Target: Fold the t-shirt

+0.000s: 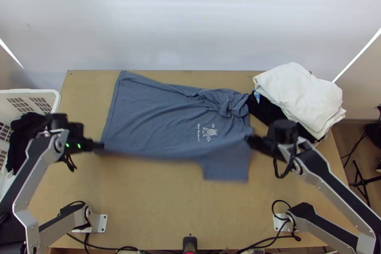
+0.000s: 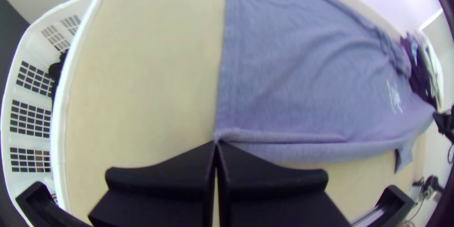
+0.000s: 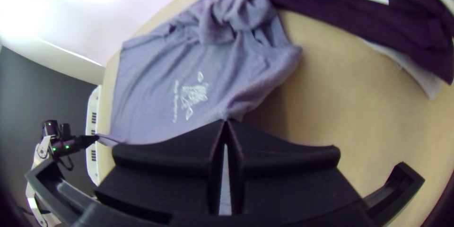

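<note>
— What about the t-shirt (image 1: 157,120)?

— Lies on the counter (image 1: 162,206), just to the right of the white basket (image 1: 55,99), mostly spread, with the pale print (image 1: 209,131) facing up.

— Hem on which side?

— Towards the basket. Runs fairly straight there.

— Flat all over?

— No. Bunches into thick folds at the far corner away from the basket, up against the dark cloth (image 1: 262,111). Looks lifted along the near side, with a loose band of fabric between the two held spots. Ends there, well apart from the basket, in a near sleeve (image 1: 226,168) pointing to the robot's side.

— And with the left pincer (image 1: 101,147)?

— Clenched on the near hem corner, the one closest to the basket.

— With the right pincer (image 1: 247,138)?

— Clenched too, on the fabric near the sleeve, much farther from the basket.

— Anything else around?

— Yes. Beyond the t-shirt, as seen from the basket, a pile of white cloth (image 1: 300,94) on top of the dark cloth. Inside the basket, some black fabric (image 1: 24,132).
</note>
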Robot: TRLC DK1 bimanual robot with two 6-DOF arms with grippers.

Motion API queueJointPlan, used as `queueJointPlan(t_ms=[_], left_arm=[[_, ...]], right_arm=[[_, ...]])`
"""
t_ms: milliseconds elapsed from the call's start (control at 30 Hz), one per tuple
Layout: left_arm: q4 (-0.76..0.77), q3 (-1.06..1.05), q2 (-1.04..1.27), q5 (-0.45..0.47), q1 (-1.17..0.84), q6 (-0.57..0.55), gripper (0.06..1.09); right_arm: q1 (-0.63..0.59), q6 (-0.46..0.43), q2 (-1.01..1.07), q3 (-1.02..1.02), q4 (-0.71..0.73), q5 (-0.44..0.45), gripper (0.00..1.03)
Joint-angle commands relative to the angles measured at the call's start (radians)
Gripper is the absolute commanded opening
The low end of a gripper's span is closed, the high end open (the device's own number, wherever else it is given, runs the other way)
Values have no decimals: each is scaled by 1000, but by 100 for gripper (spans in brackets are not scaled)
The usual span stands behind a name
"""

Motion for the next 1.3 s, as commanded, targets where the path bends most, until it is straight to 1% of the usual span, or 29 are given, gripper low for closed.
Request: queueJointPlan(t_ms=[0,100,200,267,367,500,667,700,733,800,867,1000,1100,1267], left_arm=[[150,212,66,11,46,-277,9],[203,359,110,9,32,-435,9],[236,525,165,0,32,-544,9],[236,643,194,-3,31,-585,9],[237,790,191,-1,26,-646,9],[236,879,87,2,26,-688,9],[275,866,-112,8,71,-688,9],[312,824,-165,6,89,-672,9],[392,767,-221,3,123,-656,9],[516,662,-347,3,180,-642,9],[568,617,-441,3,219,-637,9],[519,616,-530,3,239,-656,9],[459,617,-553,14,236,-671,9],[334,613,-547,40,226,-698,9]], right_arm=[[-38,-14,61,264,75,68,3],[-55,-14,155,423,115,84,3],[-69,-22,259,597,130,112,3],[-81,-22,313,704,133,117,3],[-98,-19,325,821,124,118,3],[-103,-10,222,894,44,117,3],[-94,-10,-11,891,-77,77,3],[-92,-10,-72,874,-88,75,3],[-86,-10,-138,850,-88,66,3],[-94,-14,-245,828,-123,20,3],[-126,-19,-330,822,-161,-8,3],[-157,-37,-426,851,-221,-11,3],[-167,-36,-437,891,-273,-9,3],[-170,-48,-439,891,-306,-8,3]])
